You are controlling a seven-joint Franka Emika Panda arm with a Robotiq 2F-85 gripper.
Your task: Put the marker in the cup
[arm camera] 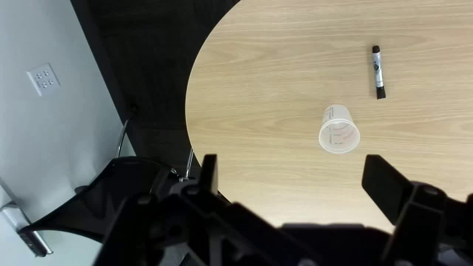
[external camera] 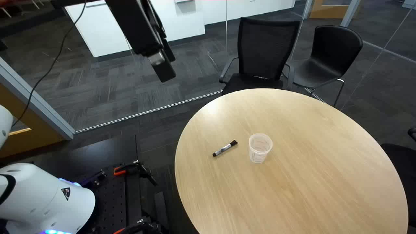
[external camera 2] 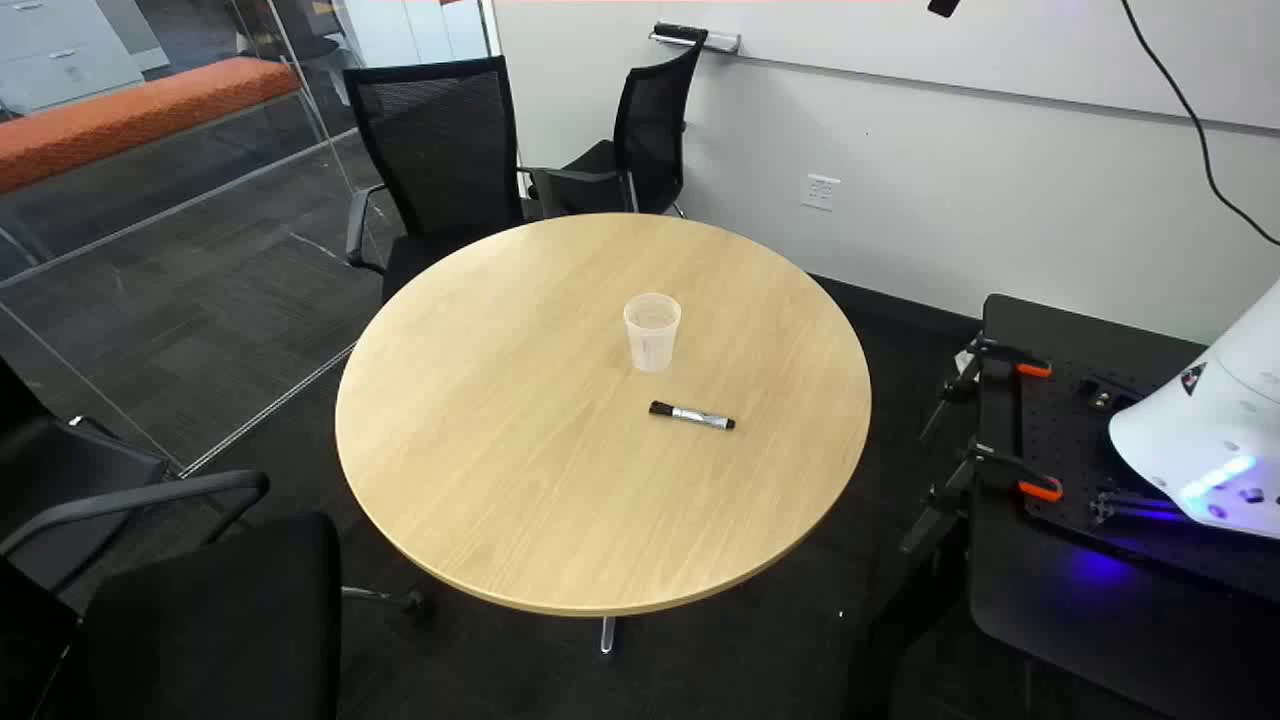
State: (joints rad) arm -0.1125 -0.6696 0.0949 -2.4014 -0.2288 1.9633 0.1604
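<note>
The surface point(external camera: 312, 182) looks like smooth, grained wood with a soft sheen. The cup point(external camera: 259, 150) seems translucent plastic — the marker point(arm camera: 377, 70) smooth plastic too — and the hand point(arm camera: 290, 171) looks matt.

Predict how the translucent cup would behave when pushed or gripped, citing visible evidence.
The cup is probably light for its size, since it looks translucent and nothing shows inside it. A firm squeeze might flex it, as its wall appears thin. Pushed near the rim, it could tip, because it stands upright and tapers to a narrower base.

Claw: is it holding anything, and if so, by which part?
Nothing is held: the claw is open and empty. The marker lies on the table, apart from the cup.
</note>
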